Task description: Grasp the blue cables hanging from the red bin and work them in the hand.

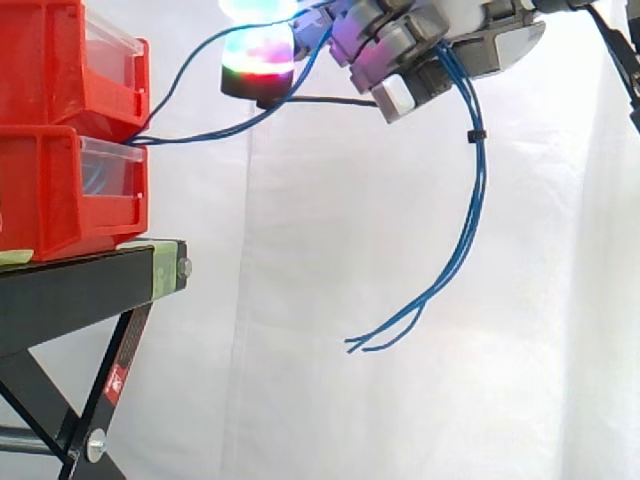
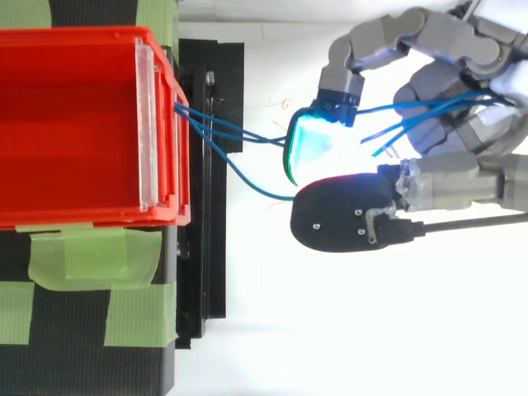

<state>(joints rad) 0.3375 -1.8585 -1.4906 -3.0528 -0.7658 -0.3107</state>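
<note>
1. The robot hand sits high in the side view, well apart from the stacked red plastic bins on the black metal stand.
2. Its fingers are curled round the bundle of thin blue cables, so it is clamped on them. One glowing fingertip pad reaches toward the bins.
3. From the robot hand, the cables' anchored end lies toward 8 o'clock in the side view. They leave the bins' front about where the upper bin meets the lower.
4. In the top view the red bin lies at 9 o'clock from the robot hand. The cables cross the gap along the 9-to-3 line, which is their long axis there.
5. Past the robot hand the bundle droops toward 6 o'clock, bound by a small black tie. Its free ends curl toward 7 o'clock and touch nothing.
6. Judgement: the span to the bins sags a little, so working the strands looks possible, while pulling toward 3 o'clock would tighten it.
</note>
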